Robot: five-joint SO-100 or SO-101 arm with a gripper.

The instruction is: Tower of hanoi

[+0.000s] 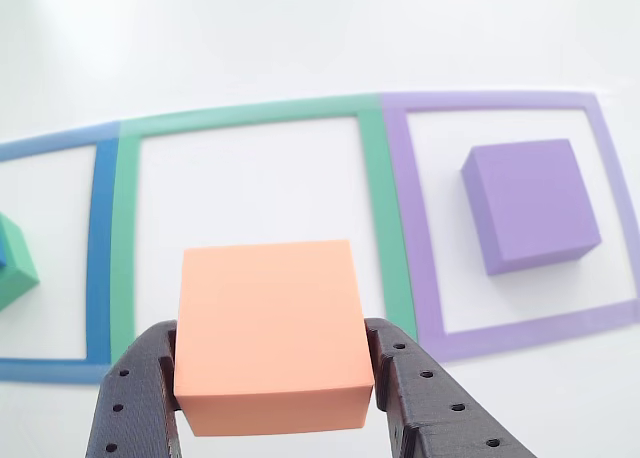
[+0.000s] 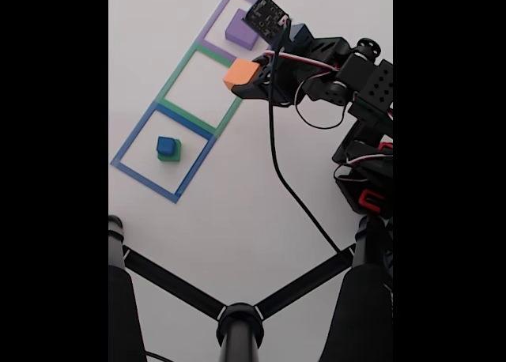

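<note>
Fixed view: hand (image 2: 237,79) grips orange block (image 2: 240,74) | green block (image 1: 14,262) cropped

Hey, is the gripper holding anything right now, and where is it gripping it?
Yes, the gripper holds the orange block, with one finger on each of two opposite side faces, near the block's lower edge in the other view.

1. There are no words, letters or numbers to read in either view.
2. The orange block (image 1: 268,330), the purple block (image 1: 530,203), the green block (image 2: 169,152) and the blue cube (image 2: 165,145) have plain sides with no marks.
3. The taped squares (image 1: 372,178) on the table are plain colour with no writing.
</note>
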